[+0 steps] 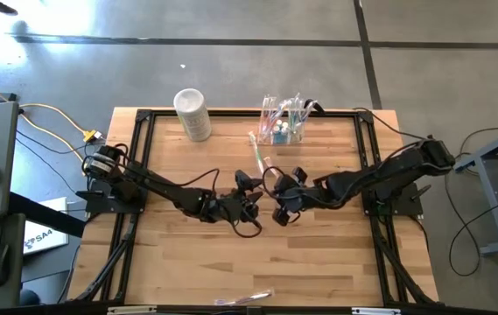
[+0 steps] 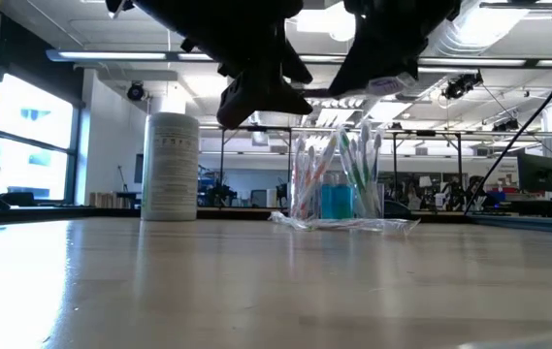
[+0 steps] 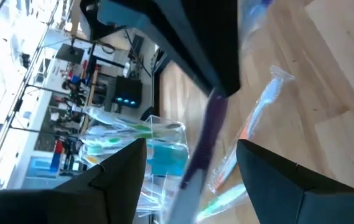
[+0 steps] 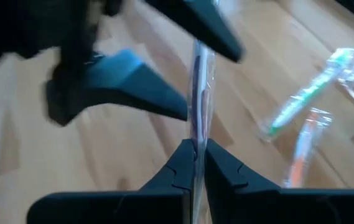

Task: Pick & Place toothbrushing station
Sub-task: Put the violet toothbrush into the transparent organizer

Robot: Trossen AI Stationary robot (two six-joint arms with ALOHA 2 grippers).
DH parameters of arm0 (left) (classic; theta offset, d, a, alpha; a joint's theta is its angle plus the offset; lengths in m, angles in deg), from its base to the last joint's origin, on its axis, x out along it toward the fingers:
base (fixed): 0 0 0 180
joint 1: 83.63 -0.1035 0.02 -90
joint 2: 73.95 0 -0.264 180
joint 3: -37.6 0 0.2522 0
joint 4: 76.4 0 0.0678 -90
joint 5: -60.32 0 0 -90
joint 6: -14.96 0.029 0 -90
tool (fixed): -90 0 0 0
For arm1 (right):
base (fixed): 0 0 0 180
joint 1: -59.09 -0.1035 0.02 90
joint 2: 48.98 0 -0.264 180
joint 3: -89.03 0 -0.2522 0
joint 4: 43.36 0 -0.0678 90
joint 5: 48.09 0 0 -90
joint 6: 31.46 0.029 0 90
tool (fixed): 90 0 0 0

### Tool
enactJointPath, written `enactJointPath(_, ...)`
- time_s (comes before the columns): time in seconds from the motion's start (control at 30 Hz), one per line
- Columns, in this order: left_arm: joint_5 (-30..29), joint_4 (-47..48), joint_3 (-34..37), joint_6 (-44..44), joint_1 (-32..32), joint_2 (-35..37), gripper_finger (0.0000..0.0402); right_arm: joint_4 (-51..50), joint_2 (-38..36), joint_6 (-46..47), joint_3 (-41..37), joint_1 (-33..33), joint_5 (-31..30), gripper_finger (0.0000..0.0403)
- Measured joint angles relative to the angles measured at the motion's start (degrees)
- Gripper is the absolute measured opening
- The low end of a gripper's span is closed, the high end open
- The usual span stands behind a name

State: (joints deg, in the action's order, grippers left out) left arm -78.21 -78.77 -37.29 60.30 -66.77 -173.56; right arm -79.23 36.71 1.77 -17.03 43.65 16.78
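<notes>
The toothbrushing station (image 1: 285, 124) is a clear box that holds several toothbrushes and stands at the table's far side; it also shows in the low view (image 2: 339, 194). My two grippers meet at mid-table. My right gripper (image 4: 196, 155) is shut on a wrapped purple toothbrush (image 4: 196, 93). My left gripper (image 3: 198, 180) is open. Its fingers stand on either side of that toothbrush (image 3: 204, 140) without touching it. My right gripper pinches the wrapped purple toothbrush between its two fingertips (image 4: 183, 163), on the wrapper around the handle (image 4: 196, 134). The toothbrush runs on ahead along the fingers, lifted clear of the table, and passes between my left gripper's open fingers.
A whitish cylindrical container (image 1: 192, 114) stands at the far left of the table. Loose wrapped toothbrushes (image 1: 254, 140) lie on the wood just in front of the station, also in the right wrist view (image 4: 301, 99). Another wrapped toothbrush (image 1: 249, 299) lies at the near edge.
</notes>
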Motion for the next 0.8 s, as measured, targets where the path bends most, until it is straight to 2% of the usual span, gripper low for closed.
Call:
enactJointPath(0.23,0.0,0.5,0.0,0.6,0.0,0.0,0.0244,1.3,0.0,-0.5,0.0,-0.4,1.1,0.0008)
enactJointPath(0.37,0.0,1.3,0.0,-0.8,0.0,0.0,0.0228,1.3,0.0,-0.4,0.0,-0.4,1.1,0.0007)
enactJointPath(0.57,0.0,1.3,0.0,-1.0,0.0,0.0,0.0164,0.7,0.0,-0.3,0.0,-0.4,0.0,0.0007)
enactJointPath(0.8,0.4,2.0,0.0,-0.8,0.1,-0.1,0.0060,0.3,0.0,-0.2,0.0,-0.4,-0.4,0.0007)
